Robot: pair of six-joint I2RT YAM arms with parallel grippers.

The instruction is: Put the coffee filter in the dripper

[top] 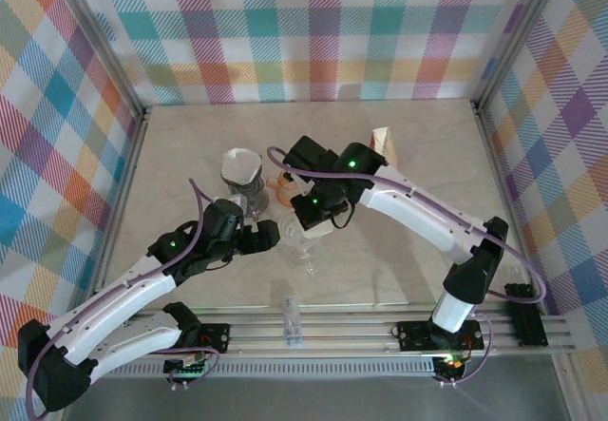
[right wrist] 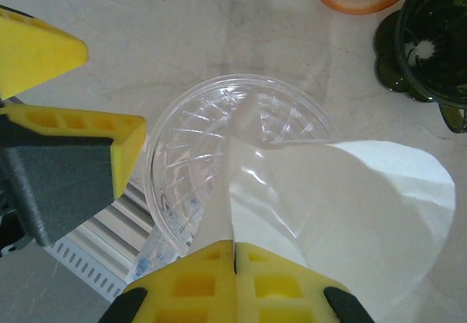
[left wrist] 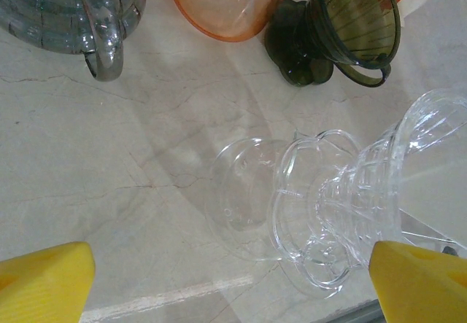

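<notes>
**Top external view.**
- Counter (top: 408,240): pale marbled stone with a matte surface.
- Clear dripper (top: 302,242): ribbed transparent glass, at mid-counter.
- Left tool (top: 262,239): black body, just to the left of the clear dripper.
- Right tool (top: 313,216): black body, directly over the dripper's far side.
- Grey glass vessel (top: 249,196): smoky and translucent, carrying a white paper cone (top: 240,166).

**Left wrist view.**
- Left tool (left wrist: 232,285): yellow ridged fingertips (left wrist: 45,283) set wide apart at the lower corners.
- Clear dripper (left wrist: 350,192): lattice-cut wall and scalloped foot. It sits between the fingertips, nearer the right one; whether they touch cannot be told.
- Green dripper (left wrist: 354,28): dark, translucent, with a fluted cone.
- Orange cup (left wrist: 226,2): translucent, with a round rim.

**Right wrist view.**
- Right tool (right wrist: 233,257): yellow fingers pressed together on the coffee filter (right wrist: 343,199).
- Coffee filter: thin white paper, fan-shaped, with a rounded outer edge and a folded seam. It overlaps the right half of the clear dripper's (right wrist: 193,144) round mouth; whether it is seated inside cannot be told.
- A yellow finger (right wrist: 120,144) of the left tool sits just beside the dripper's rim.
</notes>
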